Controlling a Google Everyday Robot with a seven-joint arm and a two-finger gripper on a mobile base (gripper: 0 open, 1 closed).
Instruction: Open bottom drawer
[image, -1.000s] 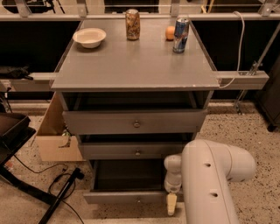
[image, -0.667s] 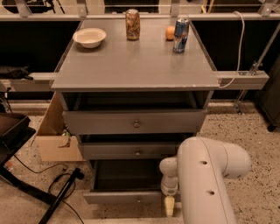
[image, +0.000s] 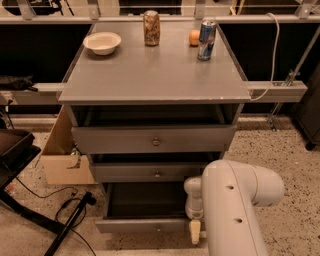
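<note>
- Finishing the pull, by my read: the bottom drawer (image: 135, 226) sat well out of the cabinet (image: 155, 75). Its dark inside showed, and its front stood proud of the middle drawer (image: 130, 173) and top drawer (image: 120, 140).
- The gripper (image: 195, 231) hung low at the right end of that drawer's front. It was right of the knob (image: 158, 229), not on it.
- Whether it touched the front or sat just beside it, I couldn't tell.
- Gripper apart or together: couldn't tell either, as the arm hid most of it.
- Step in hand: the opening looked done or nearly so. This view didn't show how much travel was left.
- The next move called for one of two things. One was a short further pull, straight out and level. The other was backing the arm off without nudging the front back in.
- Risk, as I judged it: contact that far off-centre could rack the drawer sideways on a further pull.
- Versus 1.0 s ago: the drawer front was in the same place with the same gap, and the gripper was in about the same spot. The big arm link had shifted slightly left.
- Versus 0.7 s ago: the arm matched closely. The gripper looked marginally higher, if anything.
- The bowl (image: 102, 42), the can (image: 151, 28), the blue can (image: 206, 40) and the orange (image: 194, 37) hadn't moved.
</note>
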